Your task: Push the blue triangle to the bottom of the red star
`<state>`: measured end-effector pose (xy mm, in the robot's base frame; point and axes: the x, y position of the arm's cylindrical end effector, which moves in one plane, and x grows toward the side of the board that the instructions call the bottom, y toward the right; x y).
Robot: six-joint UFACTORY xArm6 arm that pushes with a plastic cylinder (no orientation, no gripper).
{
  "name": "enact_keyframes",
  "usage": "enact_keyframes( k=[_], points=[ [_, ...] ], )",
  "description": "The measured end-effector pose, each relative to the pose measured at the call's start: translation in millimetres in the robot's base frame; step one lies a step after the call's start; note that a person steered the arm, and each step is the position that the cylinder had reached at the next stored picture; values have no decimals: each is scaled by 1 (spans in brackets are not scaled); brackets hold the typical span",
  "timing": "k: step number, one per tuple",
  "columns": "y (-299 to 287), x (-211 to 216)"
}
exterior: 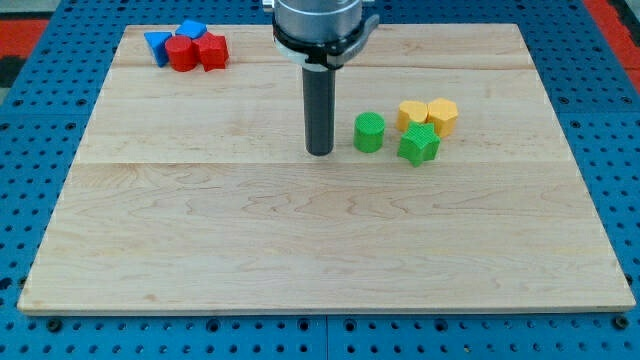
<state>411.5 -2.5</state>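
The blue triangle [156, 45] lies near the view's top left, touching the left side of a red cylinder [181, 54]. The red star [212, 51] sits just right of that cylinder. A second blue block [192, 30] rests at the top of the cluster. My tip [319, 152] is down on the board near the middle, far to the right of and below this cluster. It stands just left of a green cylinder [369, 132].
A green star [418, 145] sits right of the green cylinder. Two yellow blocks [411, 115] [443, 115] lie just above it. The wooden board [320, 250] is ringed by a blue perforated table [30, 200].
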Motion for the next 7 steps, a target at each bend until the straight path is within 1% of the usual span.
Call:
enact_keyframes(
  k=[1, 2, 3, 4, 5, 6, 7],
  points=[
    [40, -3],
    [57, -3],
    [-36, -5],
    [-145, -33],
    [-244, -89],
    [-302, -142],
    [-301, -200]
  ],
)
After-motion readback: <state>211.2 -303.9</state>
